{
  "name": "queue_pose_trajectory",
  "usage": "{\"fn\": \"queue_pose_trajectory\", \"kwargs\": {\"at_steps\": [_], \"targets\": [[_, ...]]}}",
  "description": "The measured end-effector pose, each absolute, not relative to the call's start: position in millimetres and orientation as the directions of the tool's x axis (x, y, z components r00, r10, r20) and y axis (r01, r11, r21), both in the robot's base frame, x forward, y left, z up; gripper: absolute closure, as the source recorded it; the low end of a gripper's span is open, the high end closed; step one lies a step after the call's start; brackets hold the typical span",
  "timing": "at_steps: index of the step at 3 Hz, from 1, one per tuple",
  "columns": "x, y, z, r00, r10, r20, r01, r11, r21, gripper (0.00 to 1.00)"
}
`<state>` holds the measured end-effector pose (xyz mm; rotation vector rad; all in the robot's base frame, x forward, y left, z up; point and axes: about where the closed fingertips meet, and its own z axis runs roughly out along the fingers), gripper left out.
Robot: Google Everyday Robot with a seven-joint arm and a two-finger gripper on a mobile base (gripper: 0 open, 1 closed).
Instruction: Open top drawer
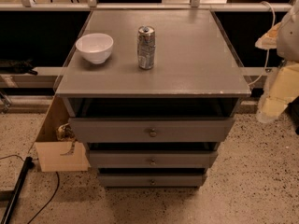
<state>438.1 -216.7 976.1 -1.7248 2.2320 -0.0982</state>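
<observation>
Top drawer (152,129) is front-centre under the desk (196,55) top, possibly slightly ajar. My gripper (268,111) hangs far right, well apart; it's fully open. Plan: square up on knob (153,133), pinch, pull straight back.

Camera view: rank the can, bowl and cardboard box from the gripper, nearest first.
The gripper hangs at the right edge, beside the cabinet top.
1. Can: centre of the top.
2. Bowl: left on the top.
3. Cardboard box: on the floor, far left.
</observation>
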Motion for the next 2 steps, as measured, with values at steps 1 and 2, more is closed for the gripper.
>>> {"fn": "queue_pose_trajectory", "kwargs": {"at_steps": [1, 2], "targets": [[439, -217, 977, -0.221, -0.952, -0.211, -0.930, 0.271, -0.248, 0.00], [439, -221, 965, -0.242, -0.924, -0.296, -0.928, 0.310, -0.208, 0.00]]}}
